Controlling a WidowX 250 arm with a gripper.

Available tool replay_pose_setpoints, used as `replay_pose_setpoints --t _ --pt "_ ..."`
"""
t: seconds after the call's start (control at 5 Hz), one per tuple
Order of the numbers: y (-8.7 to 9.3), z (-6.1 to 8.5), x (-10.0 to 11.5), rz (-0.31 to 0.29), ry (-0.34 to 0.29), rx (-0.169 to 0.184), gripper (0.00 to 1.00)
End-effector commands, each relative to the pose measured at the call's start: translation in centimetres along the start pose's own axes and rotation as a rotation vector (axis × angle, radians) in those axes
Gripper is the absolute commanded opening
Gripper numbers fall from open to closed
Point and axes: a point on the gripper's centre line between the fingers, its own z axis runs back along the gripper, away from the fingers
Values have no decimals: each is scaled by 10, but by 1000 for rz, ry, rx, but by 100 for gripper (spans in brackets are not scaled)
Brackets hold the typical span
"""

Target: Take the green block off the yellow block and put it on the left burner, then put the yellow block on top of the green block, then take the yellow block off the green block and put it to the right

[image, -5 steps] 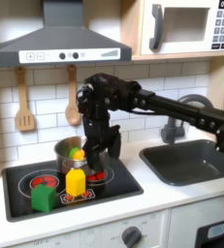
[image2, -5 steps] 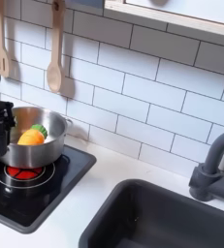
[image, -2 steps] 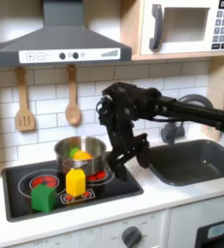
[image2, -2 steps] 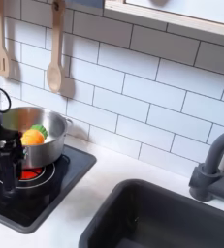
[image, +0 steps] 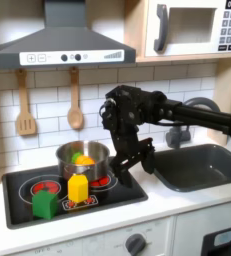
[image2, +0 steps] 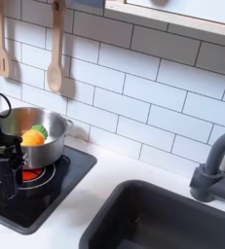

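Two blocks concern me, and I log them from the first exterior view's left. I find the green block [image: 44, 205] resting on the near edge of the left burner [image: 47, 190], on the glossy black cooktop [image: 17, 212]. Just to its right the yellow block [image: 78, 188] stands upright on the cooktop between the two red rings, with flat red markings at its base. The blocks are near each other but apart; neither is stacked.

Behind them sits a steel pot [image: 84, 159] with toy food inside. Further right, the gripper [image: 123, 172] hangs over the right side of the cooktop, beside the pot and clear of both blocks. Its jaws stand wide open; they read as dark shapes. It carries no block.

In my judgement both blocks are light, rigid, smooth plastic, liable to slip or tip. I would take the yellow block from above across two opposite flat faces, near mid-height, squarely.
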Motion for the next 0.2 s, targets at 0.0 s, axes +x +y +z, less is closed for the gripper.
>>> replay_pose_setpoints --t 0.0 --pt "0 1 0 1 -2 0 100"
